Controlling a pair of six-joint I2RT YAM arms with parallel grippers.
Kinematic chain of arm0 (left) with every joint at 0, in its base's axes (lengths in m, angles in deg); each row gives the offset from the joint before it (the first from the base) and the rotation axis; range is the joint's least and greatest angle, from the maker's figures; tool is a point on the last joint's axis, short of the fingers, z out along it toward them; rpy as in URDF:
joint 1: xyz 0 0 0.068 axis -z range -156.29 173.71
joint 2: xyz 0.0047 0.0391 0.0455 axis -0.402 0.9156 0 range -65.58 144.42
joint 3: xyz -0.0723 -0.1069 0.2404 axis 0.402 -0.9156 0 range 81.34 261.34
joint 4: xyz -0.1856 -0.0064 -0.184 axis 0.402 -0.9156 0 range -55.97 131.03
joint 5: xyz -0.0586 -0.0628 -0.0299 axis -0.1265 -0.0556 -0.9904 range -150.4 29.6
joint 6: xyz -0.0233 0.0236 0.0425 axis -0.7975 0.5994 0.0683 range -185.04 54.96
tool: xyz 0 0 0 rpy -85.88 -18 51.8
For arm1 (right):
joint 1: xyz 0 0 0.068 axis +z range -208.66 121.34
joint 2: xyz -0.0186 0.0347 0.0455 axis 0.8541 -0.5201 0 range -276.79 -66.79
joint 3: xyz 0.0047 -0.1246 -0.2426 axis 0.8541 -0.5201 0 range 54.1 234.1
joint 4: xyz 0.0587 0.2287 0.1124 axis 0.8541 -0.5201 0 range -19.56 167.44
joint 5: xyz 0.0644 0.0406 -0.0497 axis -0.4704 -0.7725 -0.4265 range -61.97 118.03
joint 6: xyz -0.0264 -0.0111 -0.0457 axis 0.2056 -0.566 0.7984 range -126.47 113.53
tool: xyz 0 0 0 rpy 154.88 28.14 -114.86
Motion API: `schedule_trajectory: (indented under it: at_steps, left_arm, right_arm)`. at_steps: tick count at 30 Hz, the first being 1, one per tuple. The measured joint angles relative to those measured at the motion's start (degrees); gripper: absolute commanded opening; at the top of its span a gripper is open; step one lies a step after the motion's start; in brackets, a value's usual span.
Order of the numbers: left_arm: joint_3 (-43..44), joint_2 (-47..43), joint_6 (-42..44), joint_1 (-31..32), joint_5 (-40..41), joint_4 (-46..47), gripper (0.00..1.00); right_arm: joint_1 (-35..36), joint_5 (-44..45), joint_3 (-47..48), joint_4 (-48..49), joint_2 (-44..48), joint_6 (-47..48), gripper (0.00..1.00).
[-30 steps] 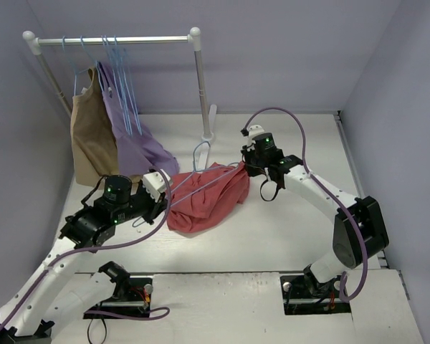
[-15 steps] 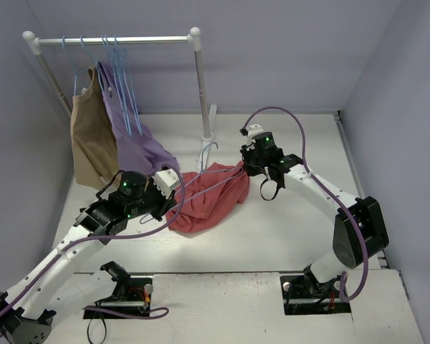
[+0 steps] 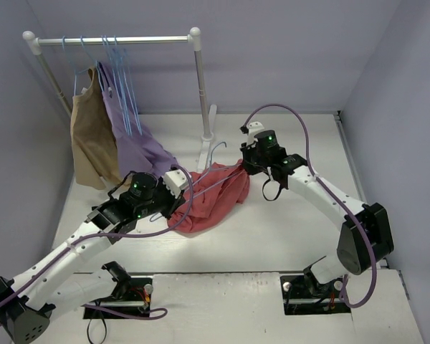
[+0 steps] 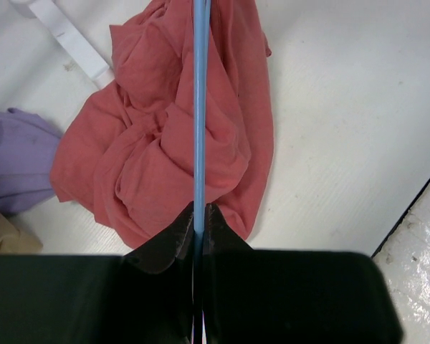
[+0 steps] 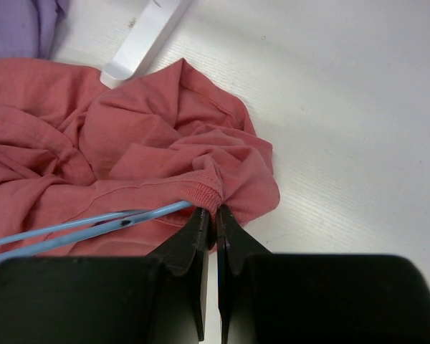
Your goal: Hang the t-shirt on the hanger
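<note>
While the left gripper [image 4: 201, 218] pinches the hanger [image 4: 201, 107] wire and the right gripper [image 5: 209, 215] has its fingers pressed together on a t-shirt [image 5: 129, 158] hem, we judge the task barely begun: shirt bunched just in front of the rack post [image 3: 201, 93], hanger across it, neither shoulder dressed

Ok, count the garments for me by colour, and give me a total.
Salmon-red: 1, the crumpled t-shirt
Tan: 1, the tan garment hanging at the rack
Lilac-purple: 1, the lilac-purple garment beside it
Total: 3
</note>
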Motion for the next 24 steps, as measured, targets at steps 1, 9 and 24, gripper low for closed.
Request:
schedule_trajectory:
  at_steps: [1,9,24]
  left_arm:
    - [-0.3,0.0,-0.3,0.3,0.0,0.7,0.00]
    - [-0.7,1.8,-1.9,3.0,-0.9,6.6,0.00]
    - [4.7,4.6,-5.3,3.2,-8.9,13.1,0.00]
  right_arm:
    - [0.2,0.0,0.1,-0.1,0.4,0.0,0.00]
    - [2.9,0.0,2.1,-1.1,4.6,0.8,0.00]
    - [5.8,-1.4,13.0,-2.8,13.3,8.7,0.01]
